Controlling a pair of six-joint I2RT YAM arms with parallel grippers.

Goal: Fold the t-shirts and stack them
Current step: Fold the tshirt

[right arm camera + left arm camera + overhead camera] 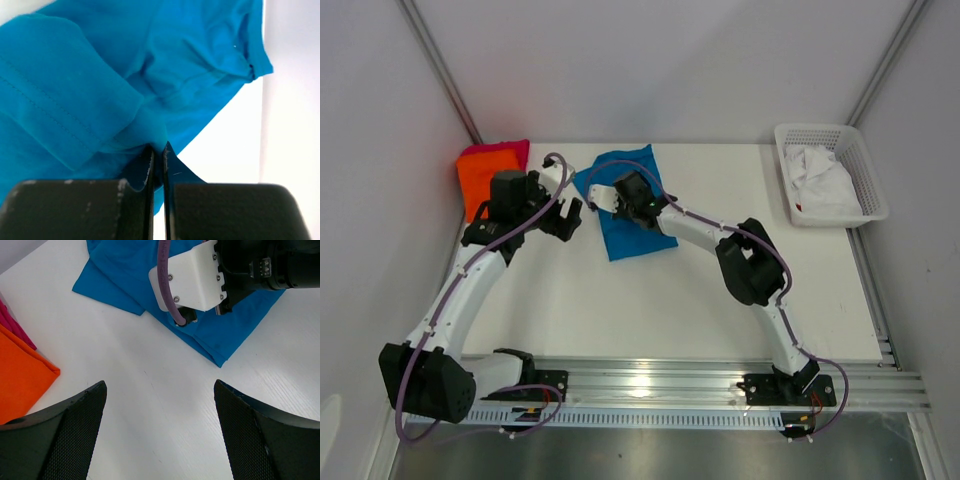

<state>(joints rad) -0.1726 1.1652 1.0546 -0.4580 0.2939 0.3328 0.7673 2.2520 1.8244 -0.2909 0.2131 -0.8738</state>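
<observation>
The bright blue t-shirt [632, 236] lies partly folded at the back middle of the table. My right gripper [158, 148] is shut on a pinch of its cloth [175, 60] near the shirt's right edge, and its white wrist block [192, 280] sits over the shirt [120, 275]. My left gripper [160, 385] hangs open over bare table just left of the blue shirt, with nothing between its fingers [75, 425]. The orange t-shirt [478, 182] lies folded at the back left corner on the pinkish-red t-shirt [508, 150]; both show at the left edge of the left wrist view, orange [20, 375] and pinkish-red [12, 322].
A white lattice basket [863, 170] holding crumpled white cloth [820, 180] stands at the back right corner. Grey walls close in the table at the back and sides. A metal rail [660, 385] with the arm bases runs along the near edge.
</observation>
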